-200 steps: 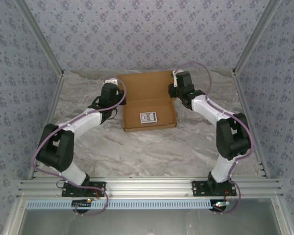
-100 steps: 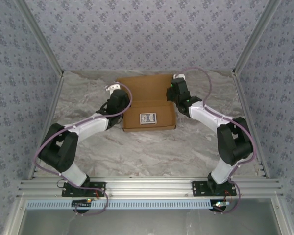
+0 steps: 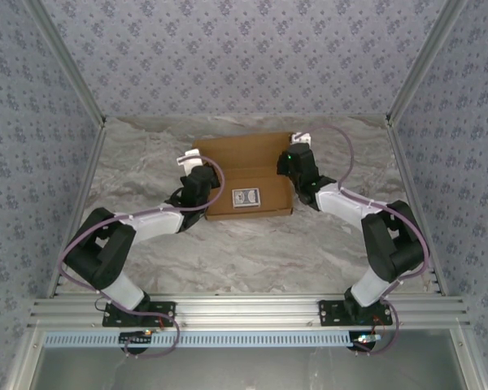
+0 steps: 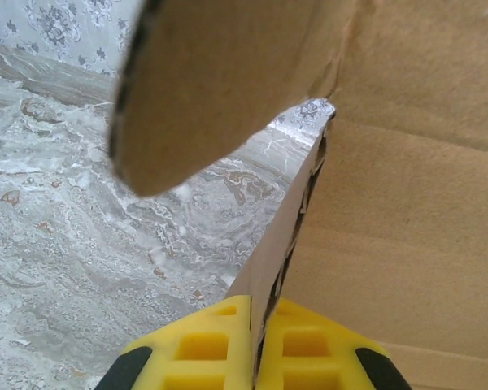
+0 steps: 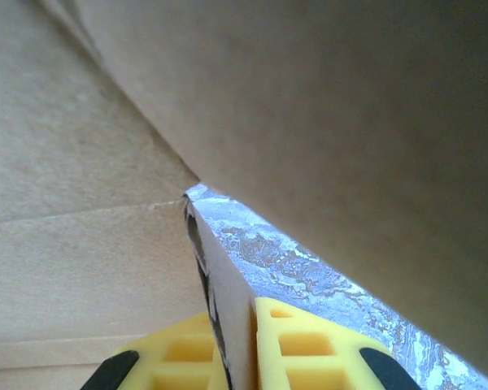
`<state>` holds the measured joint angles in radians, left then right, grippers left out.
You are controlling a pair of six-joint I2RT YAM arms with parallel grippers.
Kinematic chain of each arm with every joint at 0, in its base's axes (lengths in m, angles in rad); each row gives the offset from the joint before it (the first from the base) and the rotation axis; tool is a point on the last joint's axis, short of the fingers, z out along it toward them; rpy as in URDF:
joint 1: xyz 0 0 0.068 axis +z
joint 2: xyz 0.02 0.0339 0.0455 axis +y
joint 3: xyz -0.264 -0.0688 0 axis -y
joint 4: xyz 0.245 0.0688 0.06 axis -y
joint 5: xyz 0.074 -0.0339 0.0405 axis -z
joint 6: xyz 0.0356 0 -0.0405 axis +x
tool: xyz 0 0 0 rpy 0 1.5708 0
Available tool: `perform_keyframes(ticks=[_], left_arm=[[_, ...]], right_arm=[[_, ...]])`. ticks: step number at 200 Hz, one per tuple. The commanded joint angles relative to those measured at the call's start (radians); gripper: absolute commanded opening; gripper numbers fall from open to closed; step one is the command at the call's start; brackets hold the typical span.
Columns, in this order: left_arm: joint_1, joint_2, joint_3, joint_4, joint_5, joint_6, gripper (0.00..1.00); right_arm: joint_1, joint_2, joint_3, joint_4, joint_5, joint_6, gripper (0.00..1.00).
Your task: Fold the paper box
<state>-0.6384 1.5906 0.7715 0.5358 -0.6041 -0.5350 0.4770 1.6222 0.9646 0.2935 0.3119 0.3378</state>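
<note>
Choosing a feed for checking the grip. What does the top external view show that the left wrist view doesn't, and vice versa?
Top external gives the whole open paper box, a small blue card lying inside it, and the right claw at its right side. Left wrist gives the left claw shut on a cardboard wall edge, yellow pads either side, a rounded flap overhead. Both share brown cardboard and the marbled tabletop.

The left gripper (image 3: 200,171) and right gripper (image 3: 294,157) flank the open paper box (image 3: 244,153), a blue card (image 3: 246,197) lying inside
</note>
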Motion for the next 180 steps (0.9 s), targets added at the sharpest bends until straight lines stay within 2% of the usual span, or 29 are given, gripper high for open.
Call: perform_keyframes(ticks=[1,114,180], left_arm=[[-0.011,-0.008,-0.050,0.021,-0.031,0.004,0.00],[-0.041,-0.016,-0.216,0.154,-0.025,0.048,0.00],[-0.056,0.009,-0.318,0.350,-0.002,0.141,0.06]], right_arm=[[0.009,-0.039,-0.039,0.098,0.033,0.050,0.11],[0.055,-0.092,-0.253,0.276,0.068,0.006,0.11],[0.096,-0.109,-0.371,0.379,0.121,-0.021,0.10]])
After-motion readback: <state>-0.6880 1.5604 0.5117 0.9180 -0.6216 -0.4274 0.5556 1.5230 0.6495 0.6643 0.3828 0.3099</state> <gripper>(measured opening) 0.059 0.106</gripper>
